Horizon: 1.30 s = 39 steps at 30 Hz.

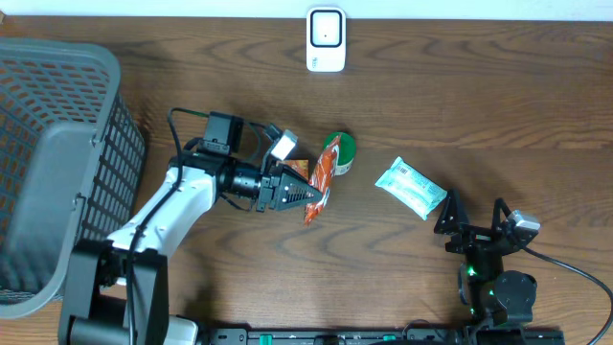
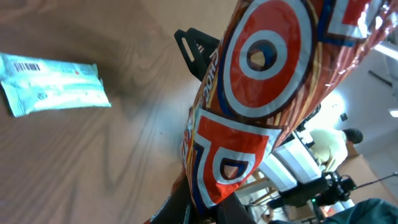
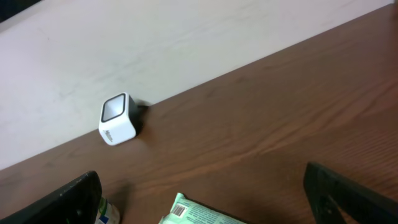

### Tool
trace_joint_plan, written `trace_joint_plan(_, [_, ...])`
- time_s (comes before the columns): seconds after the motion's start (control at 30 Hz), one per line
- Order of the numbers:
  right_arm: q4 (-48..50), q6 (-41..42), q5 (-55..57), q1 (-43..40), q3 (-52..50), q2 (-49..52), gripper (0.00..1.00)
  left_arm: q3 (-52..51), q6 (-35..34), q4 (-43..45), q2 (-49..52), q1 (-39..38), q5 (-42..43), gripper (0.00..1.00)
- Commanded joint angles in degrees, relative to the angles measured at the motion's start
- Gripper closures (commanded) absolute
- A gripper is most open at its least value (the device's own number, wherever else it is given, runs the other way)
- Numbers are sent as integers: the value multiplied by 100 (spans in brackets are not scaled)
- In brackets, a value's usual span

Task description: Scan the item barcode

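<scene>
Soft, even light from above falls across the wooden counter, leaving only faint shadows, the deepest a dim patch beside the mesh basket. In the left wrist view the glossy orange packet sits so near the lens that its print goes soft. Glare streaks its upper right, and the room behind burns out to white. A pale pouch throws a diffuse shadow to its right. From the right wrist, the white scanner casts a small dark shadow, and the picture is slightly soft.
</scene>
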Motion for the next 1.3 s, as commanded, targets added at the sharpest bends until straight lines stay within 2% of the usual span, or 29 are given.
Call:
trace_joint_plan(0.0, [-17, 7, 48, 11, -9, -15, 1, -24, 400, 264, 199, -2, 186, 93])
trace_joint_plan(0.17, [-17, 7, 48, 11, -9, -15, 1, -24, 507, 761, 267, -2, 188, 93])
trace_joint_plan(0.37, [-15, 7, 48, 11, -9, -15, 1, -33, 490, 750, 267, -2, 186, 93])
trace_joint_plan(0.5, [-17, 7, 48, 11, -9, -15, 1, -59, -251, 527, 284, -2, -31, 93])
trace_joint_plan(0.63, [-15, 4, 48, 11, -9, -15, 1, -76, -1224, -42, 284, -2, -1534, 93])
trace_joint_plan(0.7, [-17, 7, 48, 11, -9, -15, 1, -76, -1816, -234, 284, -2, -2531, 93])
trace_joint_plan(0.73, [-17, 4, 48, 11, -9, -15, 1, -76, -2271, -337, 284, -2, -3331, 93])
trace_joint_plan(0.87, [-17, 7, 48, 11, -9, -15, 1, -74, -2977, -424, 280, -2, -4690, 93])
trace_joint_plan(1.13, [-17, 7, 48, 11, -9, -15, 1, 197, -3047, -848, -127, -2, -5788, 93])
trace_joint_plan(1.27, [-17, 4, 48, 11, -9, -15, 1, 195, -3241, -920, -337, -2, -6806, 93])
